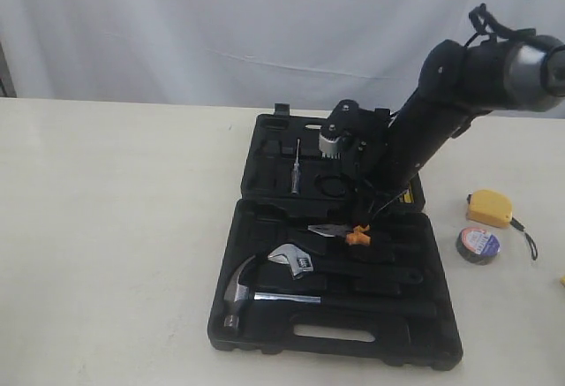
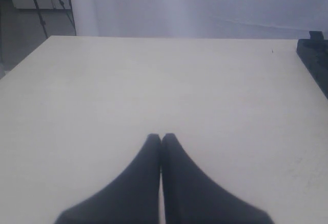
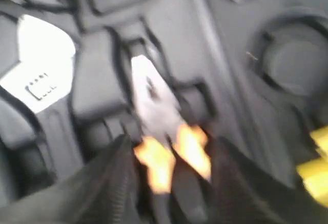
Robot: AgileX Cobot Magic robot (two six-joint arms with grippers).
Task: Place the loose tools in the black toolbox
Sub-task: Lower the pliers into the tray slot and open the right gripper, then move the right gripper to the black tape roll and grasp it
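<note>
The black moulded plastic toolbox lies opened flat on the pale table, recesses upward. We judge it stiff and bulky; it needs no handling now.

The orange-and-black-handled steel pliers lie inside its near half, just beyond the steel wrench and the steel hammer, nose toward the left of the exterior view. We judge them rigid, fairly heavy and nose-heavy. The bare steel is slippery; the sleeved handles give friction. Take hold across both handles, close to the pivot.

The right claw stands over the handle end, one finger outside each orange handle, so the handles sit between the jaws. The wrist view is blurred: we cannot tell whether the pads press the handles or stand just clear. The left claw is closed finger to finger, empty, over bare table.

The dark tape roll with blue-white label and the small yellow tape measure rest on the table beside the toolbox, on the right arm's side, near each other and apart from the right claw. We judge both light. The roll is a firm ring, best pinched across its outer edge. The measure is a hard, smooth casing, best pinched across its flat faces.
</note>
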